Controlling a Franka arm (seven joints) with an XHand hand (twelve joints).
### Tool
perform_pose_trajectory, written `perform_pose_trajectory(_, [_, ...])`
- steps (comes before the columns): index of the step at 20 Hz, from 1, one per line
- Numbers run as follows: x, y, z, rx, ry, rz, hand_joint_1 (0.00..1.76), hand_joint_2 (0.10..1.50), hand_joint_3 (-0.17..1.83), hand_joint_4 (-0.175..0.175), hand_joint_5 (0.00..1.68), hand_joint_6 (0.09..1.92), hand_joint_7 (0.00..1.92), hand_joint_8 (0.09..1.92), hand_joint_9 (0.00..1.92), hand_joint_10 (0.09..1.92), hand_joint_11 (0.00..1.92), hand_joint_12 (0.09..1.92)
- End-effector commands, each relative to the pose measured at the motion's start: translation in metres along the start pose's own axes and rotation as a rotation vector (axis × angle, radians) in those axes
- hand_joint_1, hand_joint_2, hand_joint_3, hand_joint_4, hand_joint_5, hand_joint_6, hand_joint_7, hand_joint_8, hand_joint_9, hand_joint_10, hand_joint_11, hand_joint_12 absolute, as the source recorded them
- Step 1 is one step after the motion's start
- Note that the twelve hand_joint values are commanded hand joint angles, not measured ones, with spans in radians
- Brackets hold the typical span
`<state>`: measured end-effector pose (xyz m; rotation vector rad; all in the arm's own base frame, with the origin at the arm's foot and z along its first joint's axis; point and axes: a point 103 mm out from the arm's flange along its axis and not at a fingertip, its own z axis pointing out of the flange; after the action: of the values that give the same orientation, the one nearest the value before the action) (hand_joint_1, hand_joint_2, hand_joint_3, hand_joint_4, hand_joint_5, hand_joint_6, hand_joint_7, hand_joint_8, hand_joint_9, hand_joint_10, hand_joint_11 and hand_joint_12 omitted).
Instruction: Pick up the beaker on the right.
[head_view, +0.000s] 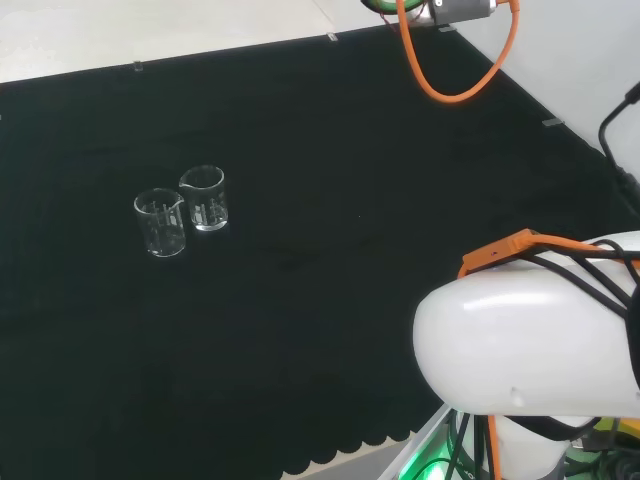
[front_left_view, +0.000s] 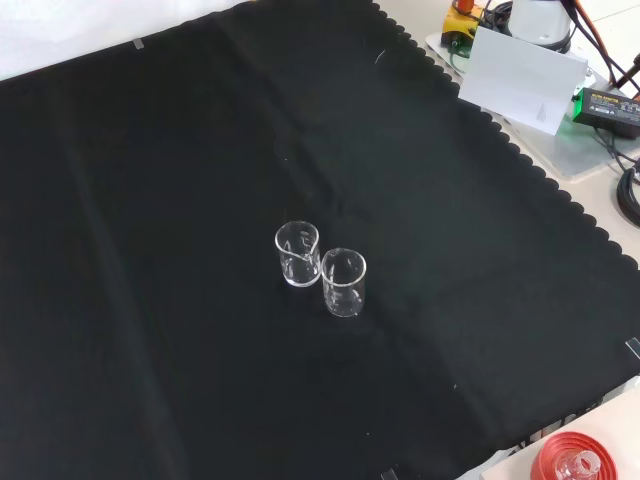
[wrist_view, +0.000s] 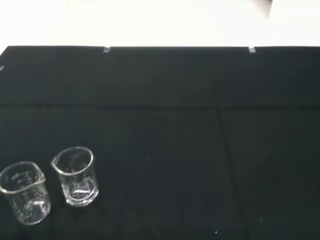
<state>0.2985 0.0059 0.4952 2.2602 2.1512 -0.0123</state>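
**Two glass beakers on the black cloth**

In the head view, two small clear beakers stand upright, close together, on the left part of the black cloth (head_view: 330, 330) that covers the surface. The right beaker (head_view: 204, 198) sits a bit farther back than the left beaker (head_view: 161, 222). They are just beside each other. The arm's big white link (head_view: 525, 340) is at the lower right, well apart from the beakers, with orange and black cables on it.

In the front view, the same two beakers stand near the middle of the cloth. One beaker (front_left_view: 298, 254) is higher and to the left, the other (front_left_view: 343, 282) is lower and to the right. They look like they touch or almost touch.

In the wrist view, both beakers (wrist_view: 75, 176) (wrist_view: 25, 192) stand side by side, each with a small spout. Both look empty.

I cannot tell how the fingers are set.
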Motion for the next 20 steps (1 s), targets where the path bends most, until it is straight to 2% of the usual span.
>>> perform_pose_trajectory(1, [-0.011,0.004,0.023,0.033,0.018,0.029,0.2,1.31,0.15,-0.044,0.24,0.09,0.27,0.09,0.35,0.09,0.0,0.81])
perform_pose_trajectory(3, [-0.013,0.009,0.03,0.041,0.028,0.029,0.22,1.29,0.14,-0.045,0.24,0.09,0.27,0.09,0.36,0.09,0.0,0.81])
perform_pose_trajectory(7, [-0.039,0.022,0.043,0.059,0.062,0.06,0.25,1.26,0.12,-0.047,0.24,0.09,0.27,0.09,0.36,0.09,0.0,0.81])
perform_pose_trajectory(11, [-0.054,0.04,0.064,0.059,0.08,0.08,0.26,1.25,0.12,-0.048,0.24,0.09,0.28,0.09,0.36,0.09,0.0,0.82])
perform_pose_trajectory(13, [-0.056,0.052,0.076,0.071,0.096,0.09,0.27,1.25,0.11,-0.049,0.24,0.09,0.28,0.09,0.36,0.09,0.0,0.82])
perform_pose_trajectory(20, [-0.045,0.106,0.112,0.061,0.148,0.07,0.28,1.24,0.11,-0.05,0.23,0.09,0.28,0.09,0.36,0.09,0.0,0.82])
